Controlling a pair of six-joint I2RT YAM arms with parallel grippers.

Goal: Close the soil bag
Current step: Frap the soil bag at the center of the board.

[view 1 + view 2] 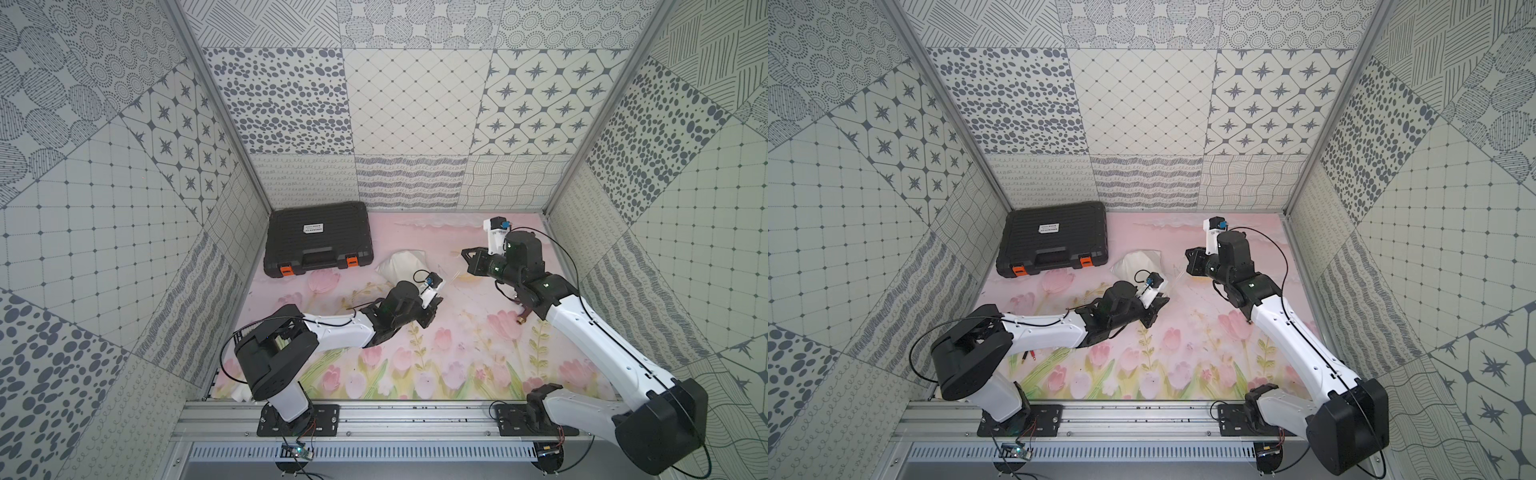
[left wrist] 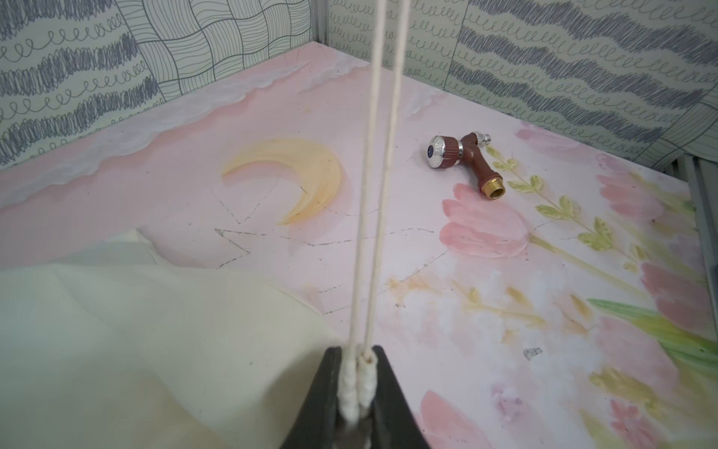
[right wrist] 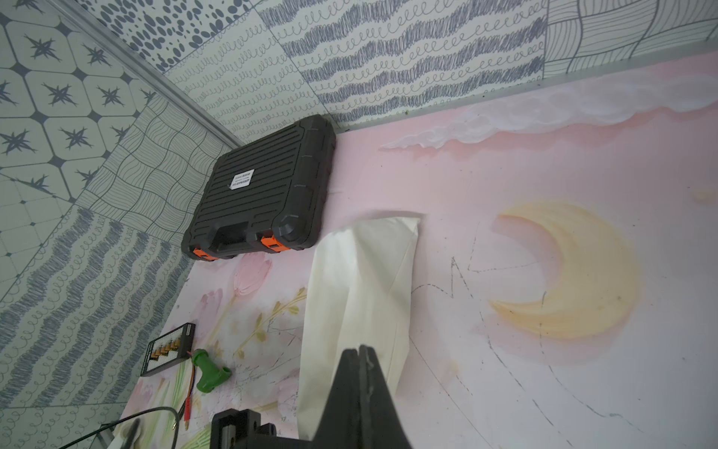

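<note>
The soil bag (image 1: 399,266) (image 1: 1138,264) is a cream-white cloth pouch sitting bulkily mid-table, just right of the black case. In the left wrist view it (image 2: 136,350) fills the near corner. My left gripper (image 2: 357,350) (image 1: 432,309) is shut on the knotted ends of its two thin cords (image 2: 373,194), which run taut and straight out of that view. My right gripper (image 3: 359,348) (image 1: 464,251) hovers right of the bag (image 3: 361,280), jaws pressed together. Whether a cord lies between them cannot be told. The bag's mouth is hidden behind the left wrist.
A black ribbed case (image 1: 318,237) (image 3: 264,194) with orange latches sits at the back left. A brown tap fitting (image 2: 462,155) (image 1: 521,318) lies under the right forearm. A green plastic part (image 3: 209,373) and a small black board (image 3: 167,350) with red leads lie beneath the left arm.
</note>
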